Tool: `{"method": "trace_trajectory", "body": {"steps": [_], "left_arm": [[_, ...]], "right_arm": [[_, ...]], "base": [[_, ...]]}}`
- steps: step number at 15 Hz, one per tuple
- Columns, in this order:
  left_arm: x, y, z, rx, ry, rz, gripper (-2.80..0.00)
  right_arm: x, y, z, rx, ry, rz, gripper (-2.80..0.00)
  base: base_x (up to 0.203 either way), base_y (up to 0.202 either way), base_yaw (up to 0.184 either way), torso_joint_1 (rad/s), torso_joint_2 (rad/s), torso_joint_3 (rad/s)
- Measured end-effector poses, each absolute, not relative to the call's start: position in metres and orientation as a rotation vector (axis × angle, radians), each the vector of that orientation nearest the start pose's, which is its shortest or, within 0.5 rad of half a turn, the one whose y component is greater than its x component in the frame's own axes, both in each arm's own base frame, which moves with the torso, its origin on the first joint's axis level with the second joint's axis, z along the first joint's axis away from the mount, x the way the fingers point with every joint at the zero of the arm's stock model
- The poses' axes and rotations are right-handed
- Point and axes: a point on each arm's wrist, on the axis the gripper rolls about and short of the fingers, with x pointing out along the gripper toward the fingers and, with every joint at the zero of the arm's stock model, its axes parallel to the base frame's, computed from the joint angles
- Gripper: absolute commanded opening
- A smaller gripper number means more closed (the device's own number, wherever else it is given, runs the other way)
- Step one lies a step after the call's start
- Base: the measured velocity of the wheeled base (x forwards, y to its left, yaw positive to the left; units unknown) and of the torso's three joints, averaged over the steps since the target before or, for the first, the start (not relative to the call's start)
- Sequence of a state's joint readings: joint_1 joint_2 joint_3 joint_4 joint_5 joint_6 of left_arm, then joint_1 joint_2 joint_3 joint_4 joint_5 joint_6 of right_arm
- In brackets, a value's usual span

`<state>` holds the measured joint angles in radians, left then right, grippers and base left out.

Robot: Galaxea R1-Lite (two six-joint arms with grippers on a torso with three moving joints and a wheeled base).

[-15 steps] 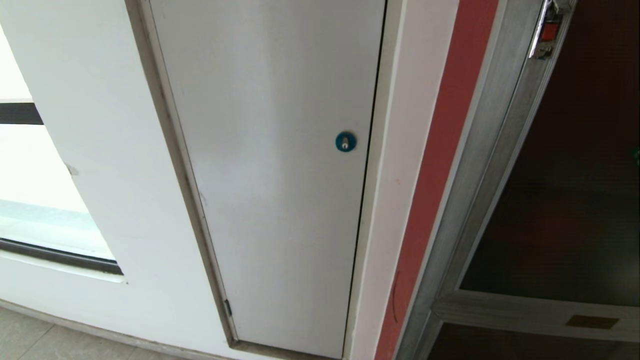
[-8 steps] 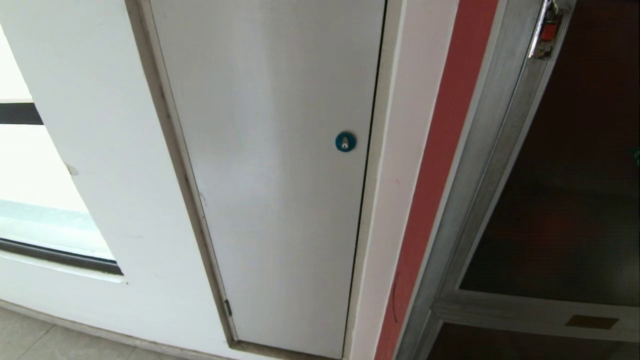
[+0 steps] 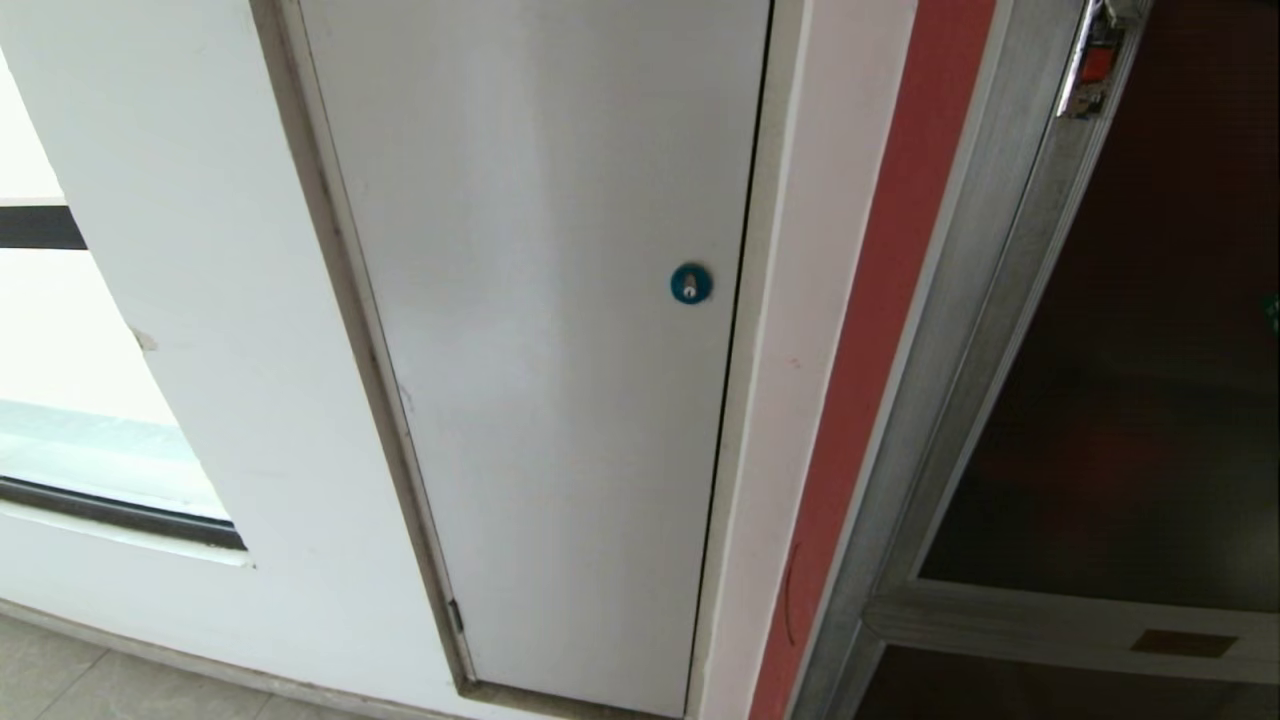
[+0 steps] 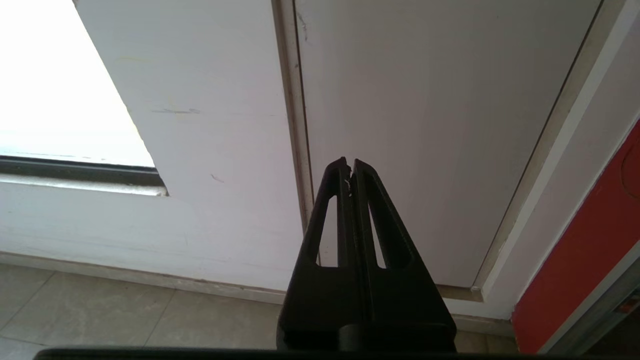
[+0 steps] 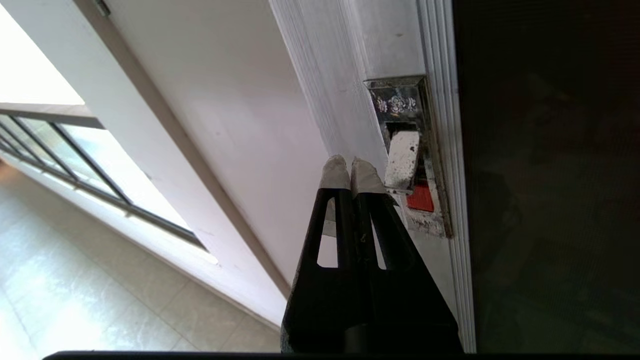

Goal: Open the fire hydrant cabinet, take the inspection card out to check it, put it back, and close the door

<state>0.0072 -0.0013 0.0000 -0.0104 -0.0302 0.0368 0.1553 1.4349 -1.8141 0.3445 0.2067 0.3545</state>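
The fire hydrant cabinet [image 3: 960, 330] shows its brushed silver frame at the right of the head view, and its door [image 3: 1140, 330] of dark tinted glass is closed. The latch with the orange-red button [image 3: 1096, 62] sits at the top of the door frame. In the right wrist view my right gripper [image 5: 351, 161] is shut and empty, its taped tips just beside the latch [image 5: 406, 160], the red button [image 5: 420, 197] close by. My left gripper [image 4: 350, 161] is shut, parked low, facing the grey-white panel. The inspection card is hidden. Neither gripper shows in the head view.
A grey-white panel [image 3: 560, 330] with a round blue lock [image 3: 691, 283] fills the middle. A red wall strip [image 3: 880, 330] runs beside the cabinet frame. A smaller lower glass door [image 3: 1060, 690] lies below. A window [image 3: 60, 400] is at the left, tiled floor [image 4: 125, 315] beneath.
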Motion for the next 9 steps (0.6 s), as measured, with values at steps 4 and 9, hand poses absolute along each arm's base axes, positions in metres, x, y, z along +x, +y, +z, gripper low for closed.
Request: {"method": "trace_trajectory", "body": {"steps": [4, 9], "left_arm": [[-0.023, -0.001, 0.077, 0.037, -0.012, -0.023, -2.80], [-0.023, -0.001, 0.077, 0.037, -0.012, -0.023, -2.80]], "right_arm": [[0.202, 0.034, 0.433, 0.350, 0.037, 0.333, -2.80], [0.207, 0.029, 0.431, 0.352, 0.042, 0.305, -2.80]], "base": [[0.000, 0.000, 0.000, 0.000, 0.00, 0.000], [0.000, 0.000, 0.000, 0.000, 0.00, 0.000]]}}
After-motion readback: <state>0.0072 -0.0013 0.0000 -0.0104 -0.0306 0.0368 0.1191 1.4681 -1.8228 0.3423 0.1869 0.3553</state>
